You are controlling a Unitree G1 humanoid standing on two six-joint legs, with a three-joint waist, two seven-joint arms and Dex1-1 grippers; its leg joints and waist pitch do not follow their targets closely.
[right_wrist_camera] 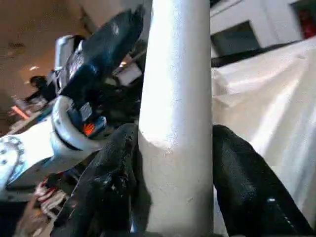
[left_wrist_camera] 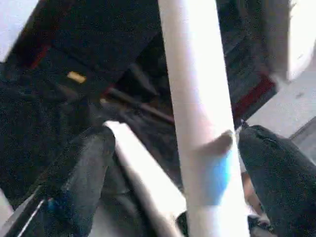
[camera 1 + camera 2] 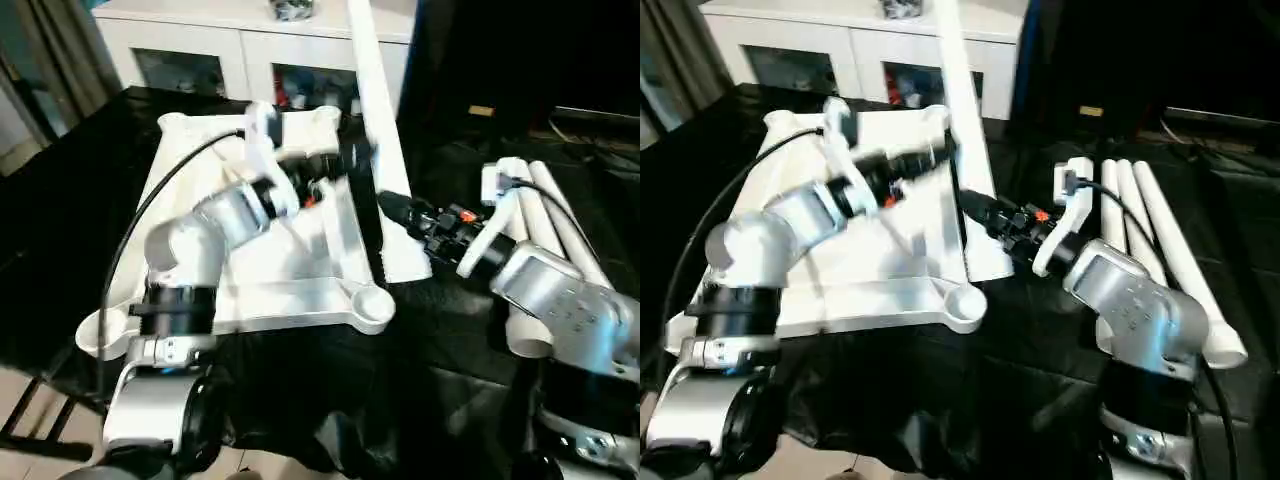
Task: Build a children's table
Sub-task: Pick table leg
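Tabletop (image 3: 300, 270) is lying underside-up on the black table, nearest; right gripper (image 1: 175, 163) is clamping one white leg (image 3: 375, 130) near its bottom end; left gripper (image 2: 170, 168) is sitting wide open around it higher up; spare legs (image 3: 1160, 240) are lying beside the right arm; cabinet (image 3: 250, 45) is standing behind.

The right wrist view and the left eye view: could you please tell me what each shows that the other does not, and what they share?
Right wrist view alone: the right gripper closed around the raised leg, its fingers pressing both sides. Left eye view alone: spare legs lying on the black cloth. Both: that leg, the tabletop, the left gripper and a white cabinet behind.
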